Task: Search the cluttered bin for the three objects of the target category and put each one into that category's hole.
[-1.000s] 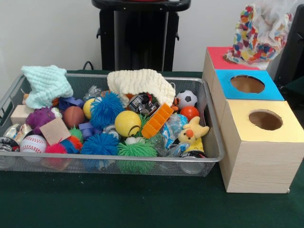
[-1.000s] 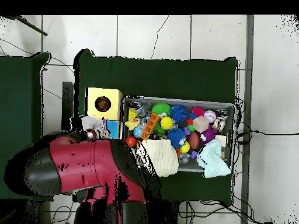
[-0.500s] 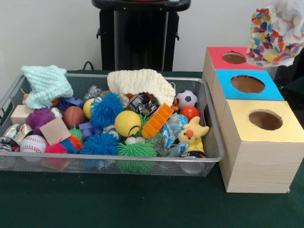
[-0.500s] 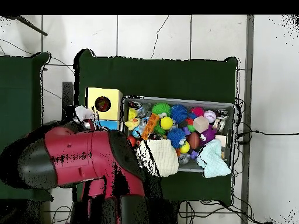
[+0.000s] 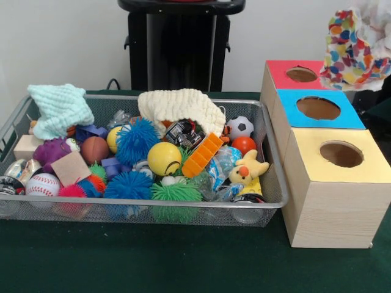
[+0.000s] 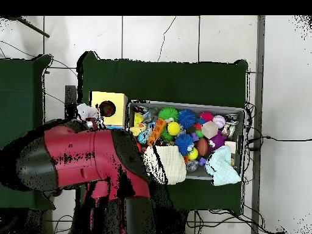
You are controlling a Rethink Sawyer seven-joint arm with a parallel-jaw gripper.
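Hanging at the top right of the front view, above and just right of the red-topped box: a multicoloured spotted cloth, clear of the box's hole. Tool behind the cloth there and under the red arm in the overhead view; it is clenched. Lining up beside the red-topped box: a blue-topped box and a yellow-topped box, each showing one round hole. Sitting left of the boxes on the green worktop: a wire mesh bin. Lying in the bin: a cream knitted cloth at the back middle, a mint knitted cloth at the back left corner, both resting over balls and toys.
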